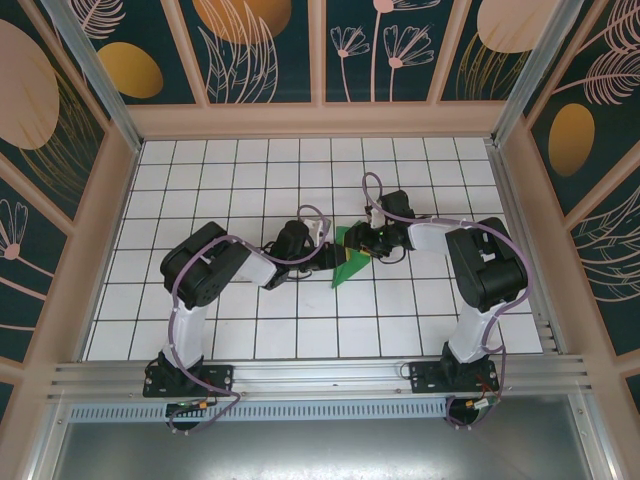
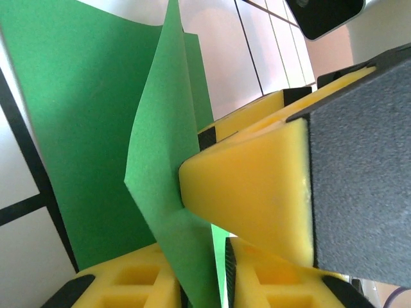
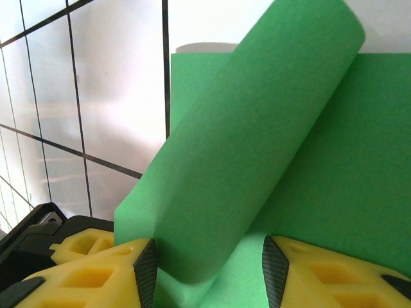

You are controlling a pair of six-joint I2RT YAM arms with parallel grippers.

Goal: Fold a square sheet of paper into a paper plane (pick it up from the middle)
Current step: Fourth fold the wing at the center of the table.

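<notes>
Dead in the middle of the white-tiled worktop (image 1: 250,180) sits the green sheet (image 1: 347,268), and both arms bend in toward that middle. The left arm (image 1: 215,265) comes at it from the worktop's left half and the right arm (image 1: 480,260) from its right half, wrists almost meeting over the paper. From above the sheet reads as a dark green wedge, its tip aimed at the worktop's near edge and the rest tucked under the wrists. Over to the left wrist camera: part of the sheet (image 2: 77,96) lies flat on the worktop, and a flap stands up from it with a sharp ridge. That flap runs down between the left jaws, whose yellow fingers (image 2: 128,282) stand close together, a narrow gap with paper in it, but the left jaws are not yet pinching the green sheet. A bigger yellow finger (image 2: 257,192) with a grey face, from the right jaws, presses its tip into the flap's side. On the right wrist camera the right jaws stand well apart, yellow fingers (image 3: 90,263) on either side of the sheet (image 3: 359,160). A loosely curled flap rises between them, leaning on one pad (image 3: 146,269) and clear of the other, with nothing clamped.
</notes>
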